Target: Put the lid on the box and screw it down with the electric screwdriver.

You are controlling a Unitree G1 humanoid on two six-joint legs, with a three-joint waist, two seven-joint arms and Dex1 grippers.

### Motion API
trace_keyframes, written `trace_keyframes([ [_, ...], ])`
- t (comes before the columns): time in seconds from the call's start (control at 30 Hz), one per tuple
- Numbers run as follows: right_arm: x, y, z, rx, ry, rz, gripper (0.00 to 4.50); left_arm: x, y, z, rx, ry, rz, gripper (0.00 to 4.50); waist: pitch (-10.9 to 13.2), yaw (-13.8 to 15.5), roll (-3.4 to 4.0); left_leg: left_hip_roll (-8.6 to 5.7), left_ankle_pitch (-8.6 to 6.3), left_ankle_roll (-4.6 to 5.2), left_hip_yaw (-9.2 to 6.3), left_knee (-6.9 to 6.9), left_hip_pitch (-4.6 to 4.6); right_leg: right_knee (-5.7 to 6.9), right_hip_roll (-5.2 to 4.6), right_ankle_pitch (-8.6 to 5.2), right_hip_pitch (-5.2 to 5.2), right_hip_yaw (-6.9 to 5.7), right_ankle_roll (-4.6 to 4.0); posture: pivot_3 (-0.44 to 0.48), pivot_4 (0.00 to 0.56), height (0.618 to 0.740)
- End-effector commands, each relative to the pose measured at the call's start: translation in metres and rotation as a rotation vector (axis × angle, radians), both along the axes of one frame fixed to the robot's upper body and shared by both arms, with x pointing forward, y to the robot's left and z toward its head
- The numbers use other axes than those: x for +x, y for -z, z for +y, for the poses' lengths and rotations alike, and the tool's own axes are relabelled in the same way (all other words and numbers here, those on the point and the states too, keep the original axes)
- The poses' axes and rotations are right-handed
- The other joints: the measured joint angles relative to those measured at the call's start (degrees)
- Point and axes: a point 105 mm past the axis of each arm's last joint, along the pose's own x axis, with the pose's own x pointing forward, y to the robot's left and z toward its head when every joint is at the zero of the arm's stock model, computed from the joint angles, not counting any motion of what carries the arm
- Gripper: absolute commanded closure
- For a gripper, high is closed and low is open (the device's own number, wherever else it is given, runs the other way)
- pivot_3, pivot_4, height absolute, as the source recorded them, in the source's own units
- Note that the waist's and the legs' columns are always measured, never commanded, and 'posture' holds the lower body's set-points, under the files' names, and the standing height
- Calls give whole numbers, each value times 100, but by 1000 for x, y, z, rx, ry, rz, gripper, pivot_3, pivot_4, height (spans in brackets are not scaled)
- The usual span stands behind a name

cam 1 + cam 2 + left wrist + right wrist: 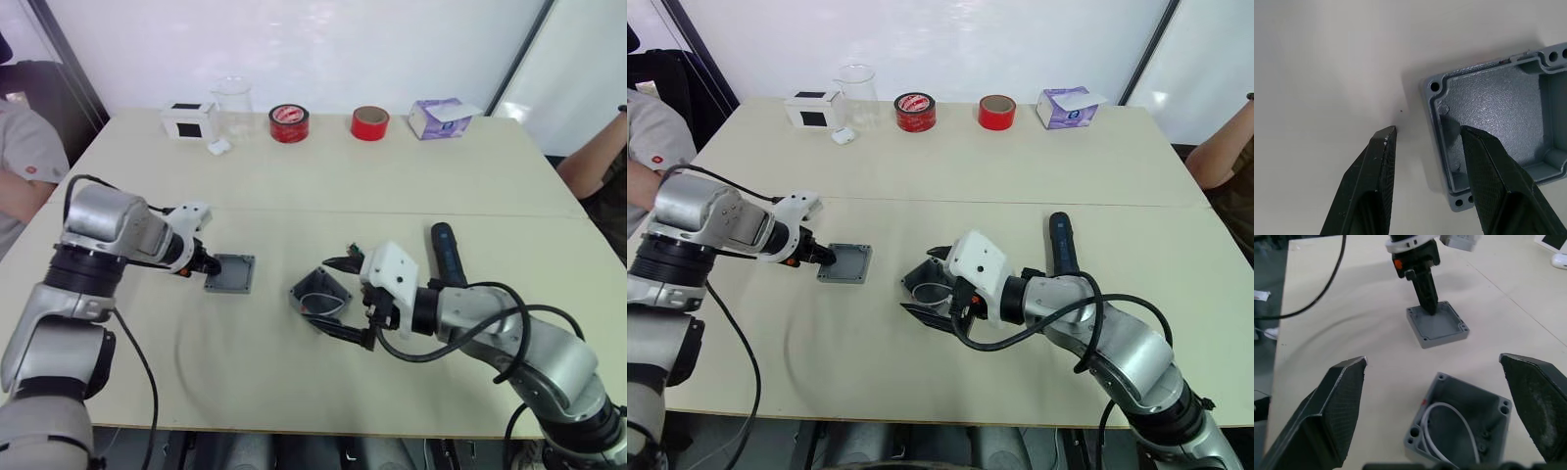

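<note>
Both jaws open: my right gripper (1435, 406) spread wide around the box (1462, 423), not touching; my left gripper (1425, 142) straddles the near wall of the lid (1498, 117). Lid lies underside up, left of the box. Electric screwdriver (447, 253) right of the box. Beyond: two red tape rolls (289, 123), beaker (233, 104).

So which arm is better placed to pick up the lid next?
The left. The left gripper is open with its fingers straddling the lid wall, one inside the rim, one outside. The right gripper is open around the box, apart from the lid.
</note>
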Motion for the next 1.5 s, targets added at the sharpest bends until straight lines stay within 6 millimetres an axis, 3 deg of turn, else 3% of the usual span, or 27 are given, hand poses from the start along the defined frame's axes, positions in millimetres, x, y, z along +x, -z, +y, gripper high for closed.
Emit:
trace_keyframes([
  [0.03,-3,-11,0,20,4,-47,0,3,10,-1,14,-3,17,2433,-3,3,5,-1,0,0,0,0,2,0,-1,0,3,0,0,0,150,740],
  [0.07,-3,-11,0,20,7,-46,0,4,11,-2,14,-2,18,2925,-7,5,9,-1,0,0,0,0,5,0,-1,0,5,0,0,0,150,740],
  [0.1,-2,-11,0,18,11,-46,0,4,13,-3,11,-1,21,3025,-11,7,13,-2,0,0,-1,0,8,0,-1,0,9,0,0,0,150,740],
  [0.23,-1,-11,-4,10,25,-41,0,4,17,-7,-3,-1,33,4448,-20,15,21,-6,0,0,-2,0,14,1,-5,0,17,-1,0,0,150,740],
  [0.4,4,-9,-17,-51,59,-40,0,5,18,-11,-41,-34,21,4448,-34,34,39,-10,0,0,-4,0,20,1,-9,0,22,-1,0,0,150,740],
  [0.5,11,-17,-23,-21,74,-31,0,14,5,-12,-100,-60,-63,4448,-36,77,43,-13,0,0,-3,0,20,1,-12,0,23,-1,1,0,150,740],
  [0.63,24,-50,-30,222,84,34,0,50,-49,-16,-238,-20,-471,4448,-25,104,25,-9,6,-9,-9,0,10,-1,-10,1,16,-4,1,0,150,740],
  [0.7,54,-61,-43,290,209,23,0,67,-90,-23,-348,7,-775,4448,-23,103,21,-8,7,-10,-10,0,6,-4,-10,2,12,-4,0,0,150,740],
  [0.8,88,-73,-55,398,320,63,0,76,-130,-37,-487,9,-1046,4448,-23,118,21,-8,11,-17,-2,-1,-1,-7,-27,7,5,-5,-7,0,150,740],
  [1.07,124,-91,-58,507,380,148,0,70,-144,-96,-555,166,-1265,4448,-24,119,23,-33,10,-15,12,-5,-14,-21,-53,11,3,-6,-2,0,150,740],
  [1.27,124,-91,-51,468,355,163,0,61,-149,-121,-572,247,-1308,4448,-24,71,23,-32,7,-10,8,-6,-15,-24,-49,12,2,-6,1,0,150,740],
  [1.5,122,-98,-45,482,329,173,0,52,-150,-137,-589,319,-1312,4448,-24,-25,23,-29,7,-10,3,-10,-14,-23,-44,11,2,-7,2,0,150,740],
])
